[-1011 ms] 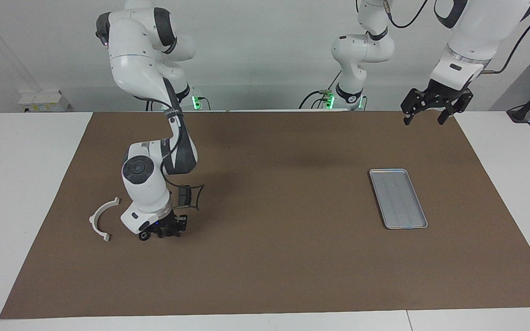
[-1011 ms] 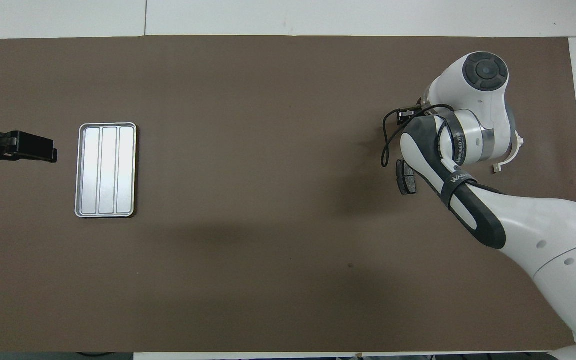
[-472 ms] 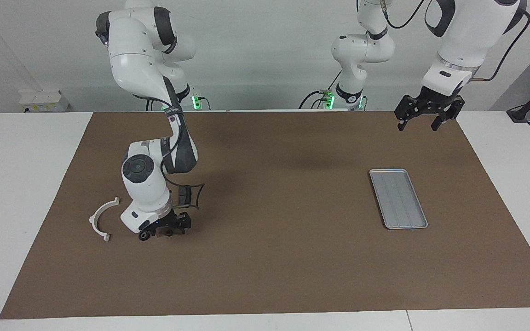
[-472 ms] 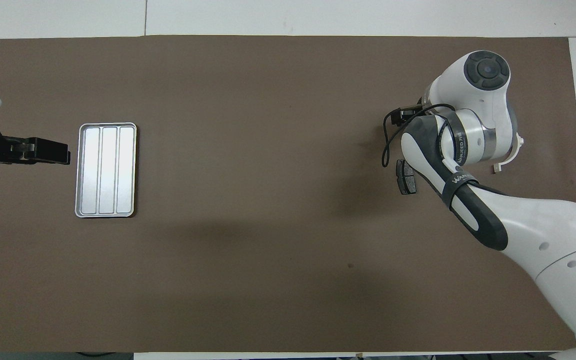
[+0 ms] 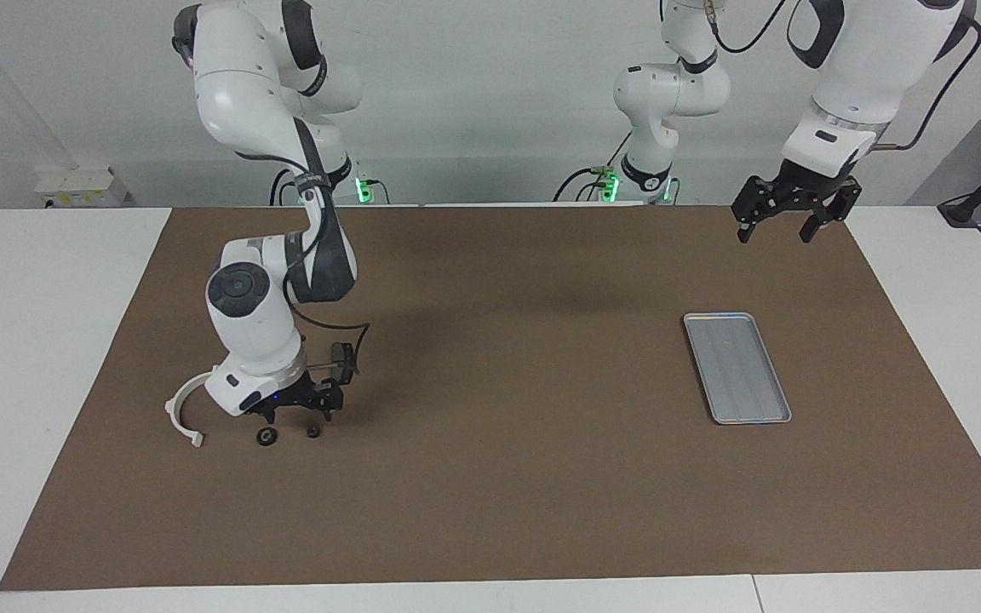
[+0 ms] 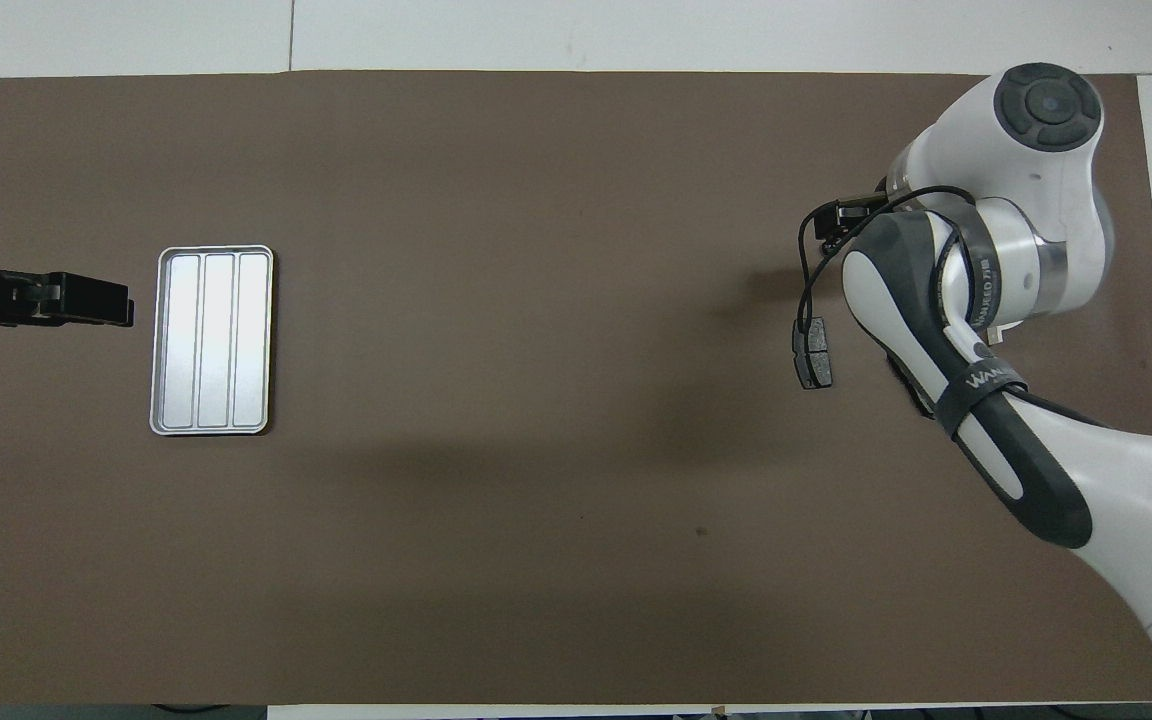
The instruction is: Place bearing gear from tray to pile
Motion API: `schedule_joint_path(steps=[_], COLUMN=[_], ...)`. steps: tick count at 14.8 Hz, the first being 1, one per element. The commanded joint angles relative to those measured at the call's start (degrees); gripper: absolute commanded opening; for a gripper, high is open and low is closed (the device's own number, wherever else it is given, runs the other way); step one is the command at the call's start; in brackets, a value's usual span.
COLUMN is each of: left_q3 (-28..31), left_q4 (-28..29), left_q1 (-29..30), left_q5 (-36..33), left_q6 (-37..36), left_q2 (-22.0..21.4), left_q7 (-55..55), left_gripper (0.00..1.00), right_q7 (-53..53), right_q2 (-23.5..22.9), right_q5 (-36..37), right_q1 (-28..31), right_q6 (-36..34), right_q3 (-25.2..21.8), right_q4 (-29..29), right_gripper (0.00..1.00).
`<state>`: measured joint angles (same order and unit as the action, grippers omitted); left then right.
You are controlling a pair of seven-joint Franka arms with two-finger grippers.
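Right gripper [image 5: 290, 413] risen off brown mat [image 5: 507, 358], white wall.

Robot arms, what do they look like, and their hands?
Both arms are chunky white tubes with dark grey joints. The right arm has a round grey cap, a black cable and "WANJEED" lettering. Green lights glow at both bases. The right hand and the left hand are black, each with two fingers.

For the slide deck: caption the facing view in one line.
Right gripper open just above two small dark parts beside the white half-ring bracket; left gripper waits open above the mat near the empty tray.
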<state>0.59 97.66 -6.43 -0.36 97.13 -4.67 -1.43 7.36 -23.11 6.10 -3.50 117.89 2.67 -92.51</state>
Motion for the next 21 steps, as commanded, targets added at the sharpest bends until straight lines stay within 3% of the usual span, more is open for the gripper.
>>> schedule_joint_path(steps=[1,12,21], left_q3=[0.3,0.6,1.9], left_q4=[1.0,1.1,1.0], left_q1=[0.1,-0.1,-0.9], left_q5=[0.5,0.2,0.1], left_q6=[1.0,3.0,2.8], left_q2=[-1.3,-1.3,-0.6], left_q7=[0.7,0.5,0.9], left_gripper=[1.00,1.00,1.00], right_q7=[0.0,-0.3,-0.1], right_q2=[7.1,28.6,32.8], right_q5=[-2.9,-5.3,-6.4], right_q1=[1.3,1.2,1.0], right_q6=[-5.4,-31.3,-36.4], right_q3=[0.8,0.9,1.1], right_q4=[-2.1,-2.0,-1.7], right_gripper=[1.00,1.00,1.00])
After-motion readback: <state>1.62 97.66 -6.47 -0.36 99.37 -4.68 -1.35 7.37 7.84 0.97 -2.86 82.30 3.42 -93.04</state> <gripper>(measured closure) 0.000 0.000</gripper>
